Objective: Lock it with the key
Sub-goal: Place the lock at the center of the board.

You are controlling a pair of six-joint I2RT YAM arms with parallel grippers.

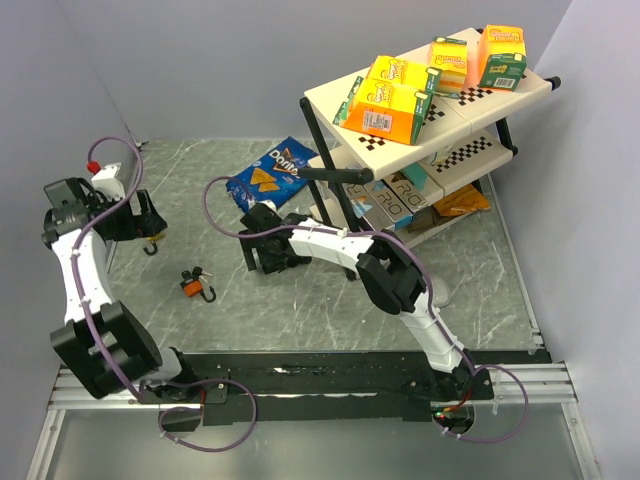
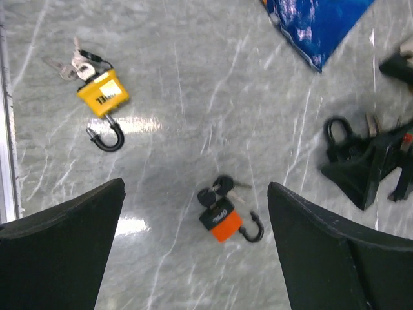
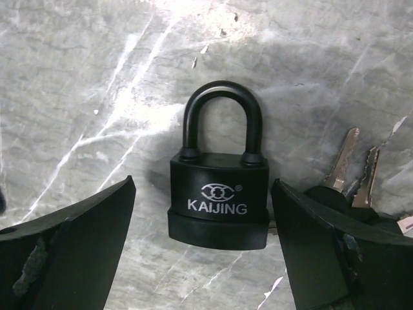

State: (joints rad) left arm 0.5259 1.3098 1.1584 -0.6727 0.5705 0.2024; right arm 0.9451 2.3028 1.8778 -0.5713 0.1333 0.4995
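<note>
Though obscure overhead, KAIJING padlock wrist-close.

Right wrist: I read "KAIJING" in white, under an eye-like logo, on the black padlock body. Overhead: "Doritos" on the blue bag. Left wrist: dark print on the yellow padlock and orange padlock, too small to read.

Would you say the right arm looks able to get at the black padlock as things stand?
Probably yes: its jaws stand open either side of the black padlock, nothing lies over it, and the keys sit beside it.
</note>
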